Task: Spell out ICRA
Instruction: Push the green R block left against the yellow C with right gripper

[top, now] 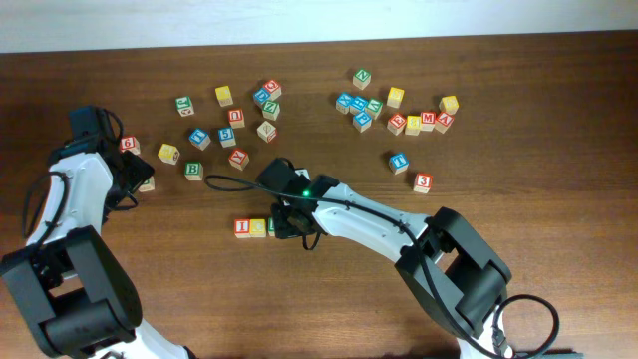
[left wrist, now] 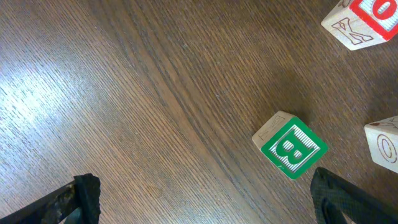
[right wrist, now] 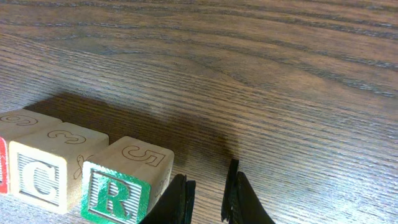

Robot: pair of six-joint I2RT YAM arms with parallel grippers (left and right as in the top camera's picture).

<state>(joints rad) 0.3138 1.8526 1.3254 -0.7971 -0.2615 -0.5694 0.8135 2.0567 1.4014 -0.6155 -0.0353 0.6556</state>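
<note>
The desk point(top: 518, 60) is dark brown wood with a long, streaky grain, and in the left wrist view light falls pale across it. Beyond its far edge the overhead view shows only a pale strip point(top: 299, 25) of the room. Near the front middle of the desk three blocks stand in a row: the I block point(top: 242, 227) on the left, the C block point(top: 258, 227) next, and the R block point(right wrist: 115, 193) at the right end. The R block's green letter faces the right wrist camera. The right tool point(right wrist: 208, 196) sits just beside the R block, its fingers almost together with only a sliver of bare wood between them, gripping nothing. The left tool point(left wrist: 211, 202) hangs over the desk's left side, fingers spread wide and empty, with a green B block point(left wrist: 290, 146) lying just ahead of them. Other blocks lie scattered toward the back in two loose groups. One red-lettered block point(top: 444, 123) in the right group may be the A, though it is too small for us to read surely.
</note>
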